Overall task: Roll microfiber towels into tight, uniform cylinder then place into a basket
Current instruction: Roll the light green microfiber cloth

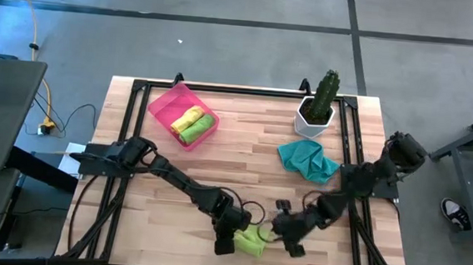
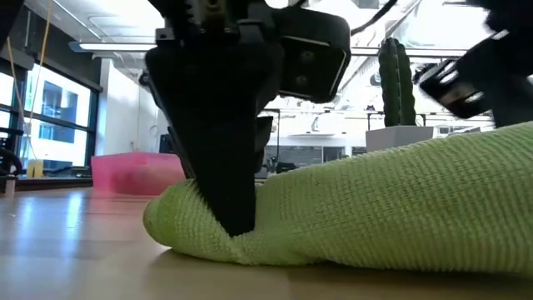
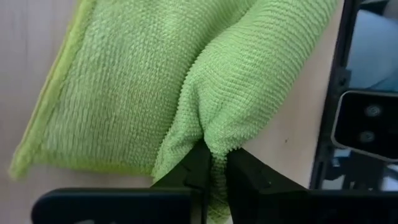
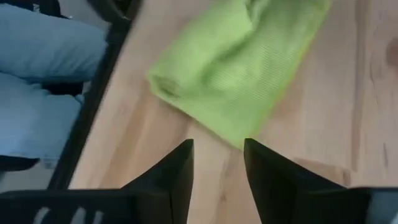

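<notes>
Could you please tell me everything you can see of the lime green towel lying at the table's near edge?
The lime green towel is soft, nubby microfiber with a stitched hem, partly rolled into a loose, uneven bundle, one flap still flat. It lies on the wooden table at the near edge, between both arms. The left gripper is shut on a pinched fold of it. The right gripper stands open beside it, not touching.

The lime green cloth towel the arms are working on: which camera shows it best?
The left wrist view: the lime green cloth towel fills it, weave and fold clear, pinched by the left gripper. The low view shows its side, partly behind that gripper. The right wrist view shows it blurred beyond the open right gripper. The high view shows only a small patch.
</notes>
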You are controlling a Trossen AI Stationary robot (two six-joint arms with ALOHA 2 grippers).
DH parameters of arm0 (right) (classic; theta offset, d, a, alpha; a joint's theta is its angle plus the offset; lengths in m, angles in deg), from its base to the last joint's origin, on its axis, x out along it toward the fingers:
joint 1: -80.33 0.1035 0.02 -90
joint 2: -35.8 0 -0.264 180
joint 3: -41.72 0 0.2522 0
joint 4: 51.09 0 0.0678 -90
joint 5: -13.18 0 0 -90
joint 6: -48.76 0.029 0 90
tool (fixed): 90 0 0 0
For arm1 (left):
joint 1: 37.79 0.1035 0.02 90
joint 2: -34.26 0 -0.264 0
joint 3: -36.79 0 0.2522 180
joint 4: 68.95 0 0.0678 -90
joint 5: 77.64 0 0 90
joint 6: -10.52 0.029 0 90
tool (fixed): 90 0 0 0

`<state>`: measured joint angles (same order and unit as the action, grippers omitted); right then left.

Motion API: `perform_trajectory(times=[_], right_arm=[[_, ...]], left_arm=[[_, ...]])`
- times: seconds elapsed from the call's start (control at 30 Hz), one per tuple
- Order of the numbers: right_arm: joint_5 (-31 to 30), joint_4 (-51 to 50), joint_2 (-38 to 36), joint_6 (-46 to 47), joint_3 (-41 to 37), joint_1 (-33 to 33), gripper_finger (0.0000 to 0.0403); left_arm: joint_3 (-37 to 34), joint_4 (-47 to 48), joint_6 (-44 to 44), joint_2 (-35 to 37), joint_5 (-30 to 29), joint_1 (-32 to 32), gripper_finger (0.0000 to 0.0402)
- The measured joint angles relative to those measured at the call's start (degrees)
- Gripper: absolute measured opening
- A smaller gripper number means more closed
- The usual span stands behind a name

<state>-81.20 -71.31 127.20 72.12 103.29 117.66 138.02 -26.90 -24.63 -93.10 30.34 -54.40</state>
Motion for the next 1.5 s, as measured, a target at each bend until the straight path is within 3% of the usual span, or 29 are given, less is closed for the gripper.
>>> perform_trajectory(times=[0.2,0.3,0.4,0.8,1.17,1.5], right_arm=[[-16.4,4.4,-0.2,-7.8,0.2,9.8,0.0106],[-24.6,4.8,-0.2,-10.4,0.2,12.5,0.0096],[-28.6,4.7,-0.2,-10.5,0.2,13.2,0.0092],[-27.0,-10.6,-0.2,-6.0,0.3,10.4,0.0095],[-21.3,-10.0,0.1,-10.4,-2.0,4.4,0.0179],[-23.2,-8.6,3.8,-7.2,-5.2,1.3,0.0183]], left_arm=[[-1.0,-6.6,-3.8,-0.3,3.2,4.1,0.0025],[-1.0,-9.1,-6.0,-0.4,2.1,6.5,0.0029],[-1.0,-10.5,-8.5,-0.4,0.2,8.4,0.0031],[-1.0,-11.6,-15.4,-0.5,-1.1,12.1,0.0033],[-1.0,-13.5,-15.7,-0.6,-0.7,12.2,0.0033],[-1.1,-15.9,-14.2,-0.8,2.7,12.3,0.0033]])
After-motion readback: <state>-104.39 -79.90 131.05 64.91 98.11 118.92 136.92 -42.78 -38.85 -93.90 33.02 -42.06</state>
